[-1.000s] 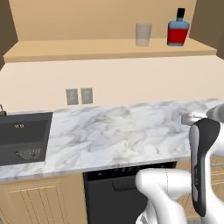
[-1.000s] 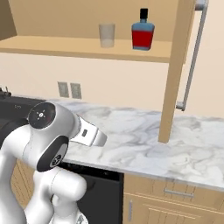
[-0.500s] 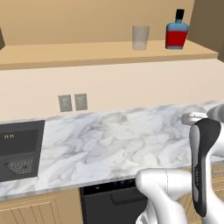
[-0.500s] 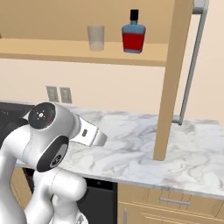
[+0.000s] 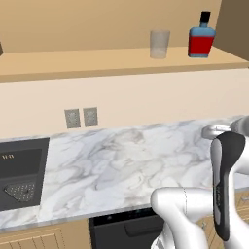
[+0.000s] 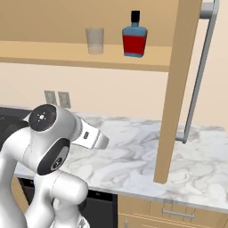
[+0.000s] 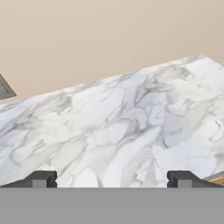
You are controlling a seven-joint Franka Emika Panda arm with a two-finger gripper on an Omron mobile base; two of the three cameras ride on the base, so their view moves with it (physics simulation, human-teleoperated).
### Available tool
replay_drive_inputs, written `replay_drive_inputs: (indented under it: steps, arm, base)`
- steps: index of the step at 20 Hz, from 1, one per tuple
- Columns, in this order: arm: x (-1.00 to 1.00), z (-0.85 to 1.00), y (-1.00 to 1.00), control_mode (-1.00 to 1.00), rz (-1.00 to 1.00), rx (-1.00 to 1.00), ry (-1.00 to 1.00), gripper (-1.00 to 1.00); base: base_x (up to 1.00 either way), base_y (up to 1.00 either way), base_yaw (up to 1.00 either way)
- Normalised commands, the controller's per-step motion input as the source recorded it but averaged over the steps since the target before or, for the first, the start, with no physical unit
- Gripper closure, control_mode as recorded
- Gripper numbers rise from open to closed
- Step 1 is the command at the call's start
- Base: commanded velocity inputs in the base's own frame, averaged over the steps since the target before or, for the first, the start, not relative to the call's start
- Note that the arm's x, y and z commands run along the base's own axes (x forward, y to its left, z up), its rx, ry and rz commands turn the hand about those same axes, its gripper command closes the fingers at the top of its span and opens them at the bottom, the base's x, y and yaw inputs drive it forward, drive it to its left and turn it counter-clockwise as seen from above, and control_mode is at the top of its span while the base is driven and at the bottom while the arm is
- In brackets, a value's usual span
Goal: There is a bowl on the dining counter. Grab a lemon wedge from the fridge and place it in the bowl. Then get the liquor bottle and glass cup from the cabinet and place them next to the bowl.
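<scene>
Now the base has rolled forward toward the marble counter (image 5: 121,160), so both base views slide: sink (image 5: 19,180) drifts to the left edge. Glass cup (image 5: 159,44) and liquor bottle (image 5: 201,36) sit on the cabinet (image 6: 133,58) shelf, cup just left of bottle. Gripper (image 7: 112,179) jaws wide apart, empty, over the counter. Approach prob. nearly done; reach up next.

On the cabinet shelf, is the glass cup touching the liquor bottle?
Apart. The left base view shows bare cabinet back wall between the glass cup and the liquor bottle; the right base view shows the same gap between them on the shelf.
</scene>
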Motion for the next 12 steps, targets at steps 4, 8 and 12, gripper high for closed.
replay_drive_inputs:
  steps: [4, 8, 12]
  arm:
    - [0.16, 0.52, -0.21, -1.00, 0.00, -0.05, -0.26, -1.00]
    - [0.00, 0.81, -0.09, -1.00, 0.00, -0.12, -0.44, -1.00]
    - [0.00, 0.93, 0.00, -1.00, 0.00, -0.15, -0.42, -1.00]
  base:
    - [0.00, 0.00, 0.00]
    - [0.00, 0.00, 0.00]
    - [0.00, 0.00, 0.00]
